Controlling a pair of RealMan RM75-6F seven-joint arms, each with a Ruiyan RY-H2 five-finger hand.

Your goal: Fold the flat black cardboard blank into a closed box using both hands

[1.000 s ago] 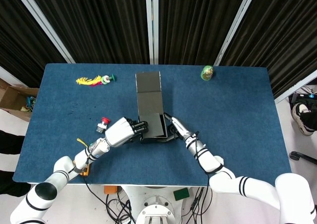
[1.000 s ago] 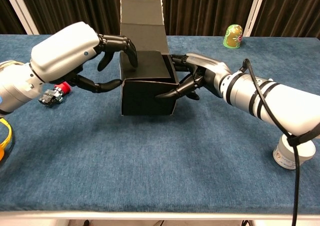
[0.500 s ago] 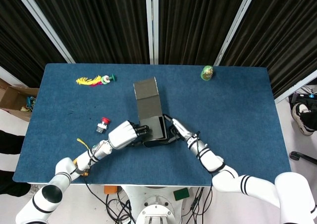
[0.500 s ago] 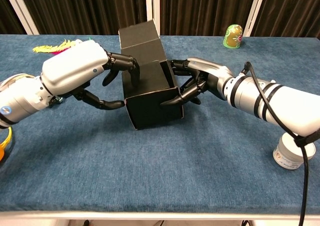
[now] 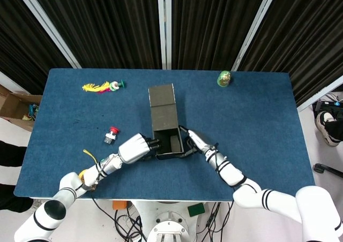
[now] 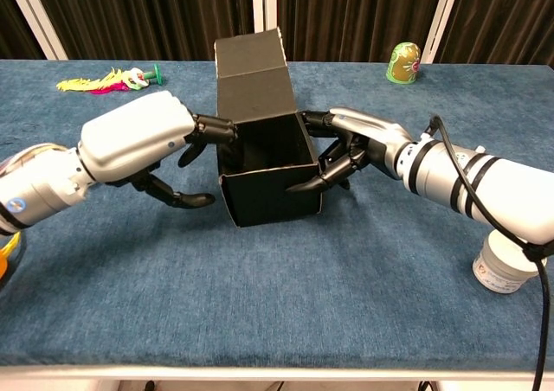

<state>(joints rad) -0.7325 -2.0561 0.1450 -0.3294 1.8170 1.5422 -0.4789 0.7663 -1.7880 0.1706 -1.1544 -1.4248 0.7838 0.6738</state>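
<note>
Near the middle of the front edge of the blue-covered worktop [image 6: 260,304], the black cardboard box [image 6: 270,183] stood erected: walls up, cavity open, lid flap folded back at its far side. The left hand [image 6: 138,144] reached over its left wall, and the right hand [image 6: 359,144] gripped its right wall with fingers curled on it. Judged remaining: folding the lid down and tucking it shut.

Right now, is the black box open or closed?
Open. The black box shows a hollow inside, and its lid flap is folded back behind.
</note>
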